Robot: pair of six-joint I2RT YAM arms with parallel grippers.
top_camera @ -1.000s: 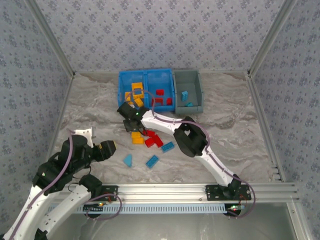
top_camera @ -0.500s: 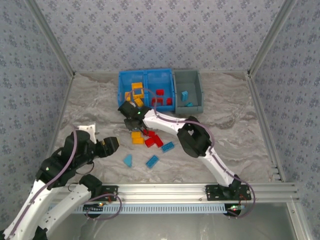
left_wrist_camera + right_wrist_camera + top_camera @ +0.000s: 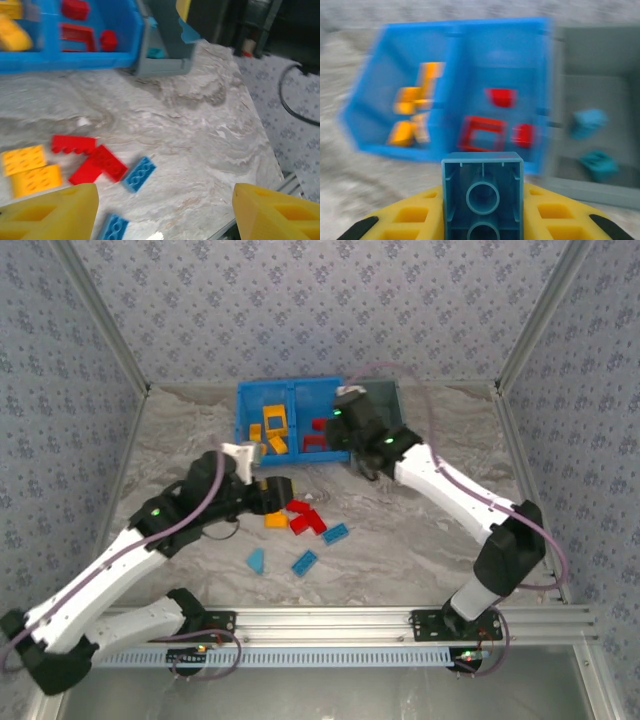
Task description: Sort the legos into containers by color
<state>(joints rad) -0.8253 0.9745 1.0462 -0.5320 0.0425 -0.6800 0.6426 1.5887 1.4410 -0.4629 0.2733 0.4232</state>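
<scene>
GRIP: right gripper (image 3: pixel 482 220) closed on small light-blue plastic brick (image 3: pixel 482 192), flat sides | HANDLING: likely light, rigid, slick | left gripper (image 3: pixel 165 212) spread wide, empty

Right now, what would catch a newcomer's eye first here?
The right gripper holds a light blue brick up at the bins: a blue bin with orange bricks in its left half and red bricks in its right, and a grey bin holding blue bricks. Nearer the arms, the left gripper hangs open over loose bricks, red, orange and blue, on the table.
</scene>
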